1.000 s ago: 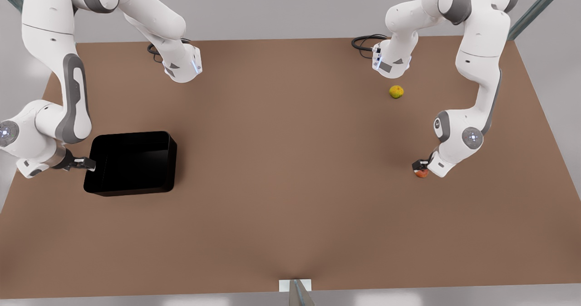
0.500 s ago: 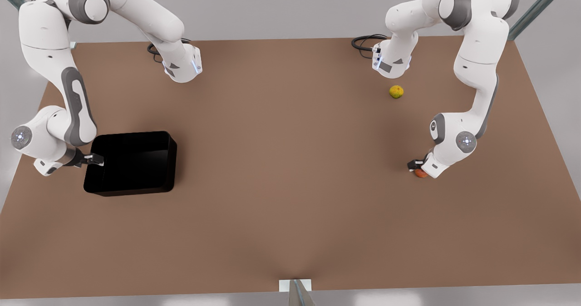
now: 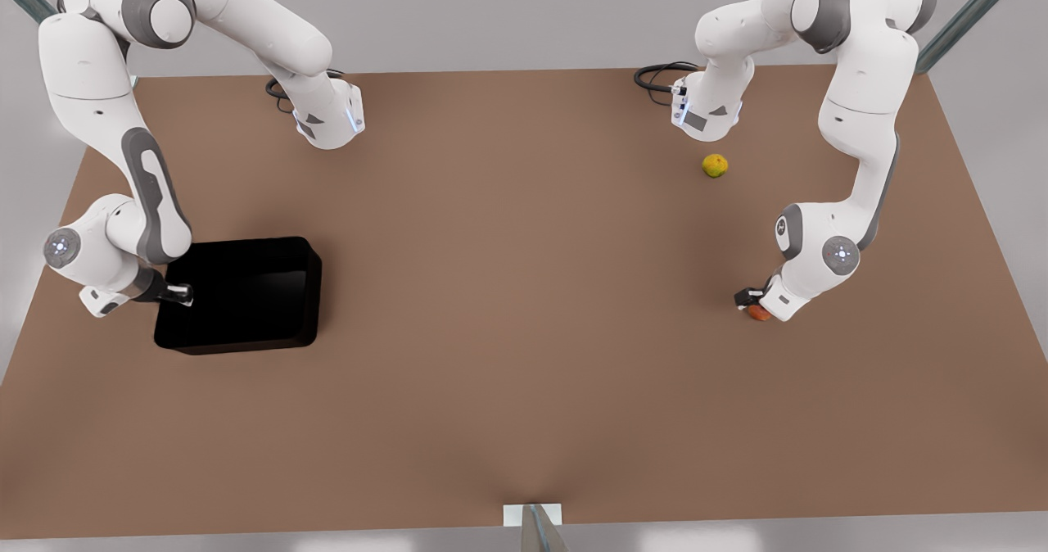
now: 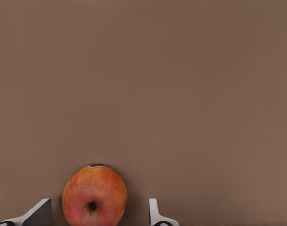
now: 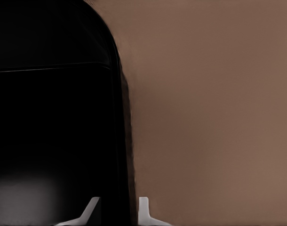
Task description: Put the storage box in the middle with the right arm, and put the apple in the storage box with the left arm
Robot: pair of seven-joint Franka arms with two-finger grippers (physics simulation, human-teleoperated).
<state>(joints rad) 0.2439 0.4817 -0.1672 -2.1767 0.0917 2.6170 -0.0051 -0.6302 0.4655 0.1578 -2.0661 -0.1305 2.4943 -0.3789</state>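
The black storage box [image 3: 237, 344] sits at the front view's left, and its wall [image 5: 116, 94] runs through the right wrist view. My right gripper [image 3: 185, 294] [image 5: 119, 205] is at the box's outer side, part open around that wall with one finger inside and one outside. The red-orange apple [image 3: 760, 314] [image 4: 94, 196] rests on the table at the front view's right. Around it stands my left gripper [image 3: 752, 300] [image 4: 99, 208], open, with a gap between each finger and the fruit.
A yellow-green round fruit [image 3: 715, 165] lies on the brown table [image 3: 524, 306] behind the apple, near one arm base [image 3: 704, 114]. The other arm base [image 3: 327, 122] stands at the back, toward the front view's left. Bare tabletop stretches between box and apple.
My right gripper has pushed further over the box wall, and the box has slid slightly toward the front view's right. The left gripper dropped a little onto the apple earlier and now holds still.
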